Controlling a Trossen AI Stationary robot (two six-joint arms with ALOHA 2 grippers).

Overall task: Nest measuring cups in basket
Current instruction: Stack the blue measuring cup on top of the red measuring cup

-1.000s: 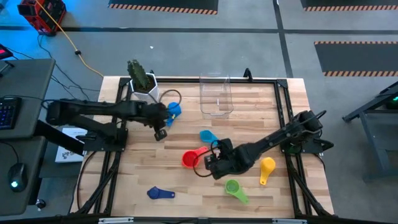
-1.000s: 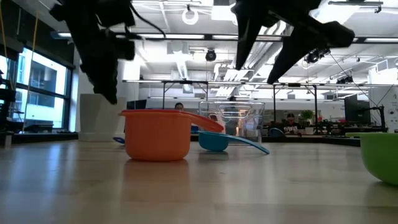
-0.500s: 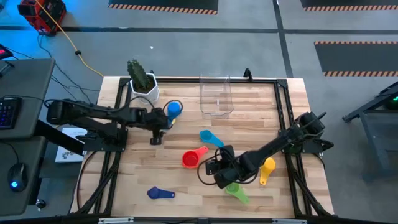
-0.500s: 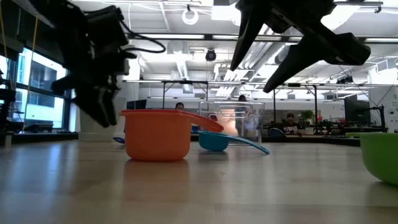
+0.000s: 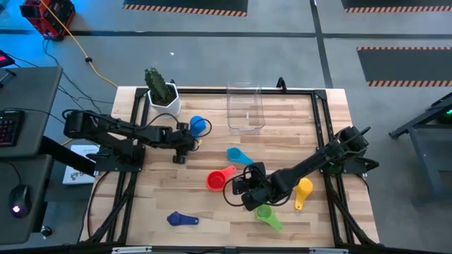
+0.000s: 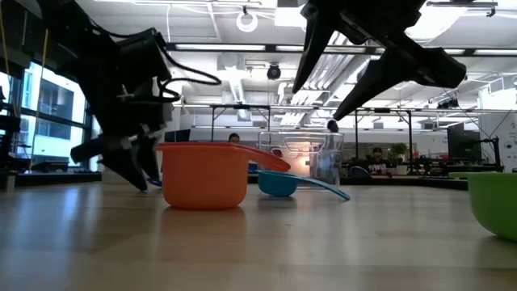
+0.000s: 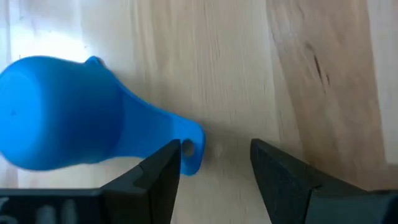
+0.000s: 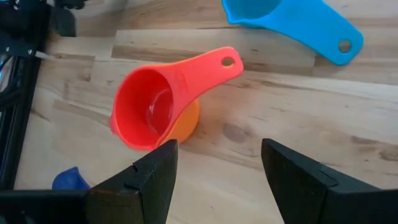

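Note:
A blue cup point(image 5: 198, 125) lies on the table in front of the cactus pot, its handle end point(image 7: 193, 146) beside one finger of my open left gripper point(image 7: 214, 165). The red cup point(image 8: 155, 109) sits tilted in the orange cup point(image 8: 186, 121) at mid-table. My right gripper point(image 5: 245, 189) hovers open just near of them, holding nothing. Loose on the wood lie a light blue cup point(image 5: 236, 155), a yellow cup point(image 5: 303, 190), a green cup point(image 5: 267, 214) and a dark blue cup point(image 5: 182, 219). The clear basket point(image 5: 245, 109) stands at the far edge. My left gripper stands open, low over the table, with the blue cup's handle end point(image 7: 189, 152) right beside one fingertip point(image 7: 168, 162). I cannot tell whether the two touch. The cup rests on the table.
A white pot with a cactus point(image 5: 162, 95) stands at the far left corner, close to the blue cup. Black frame rails point(image 5: 321, 134) run along the table's sides. Bare wood lies between the basket and the light blue cup.
My left gripper has opened beside the blue cup, which still lies on the table near the pot. The gripper has come down toward the table. My right gripper has shifted slightly toward the near edge and stays open.

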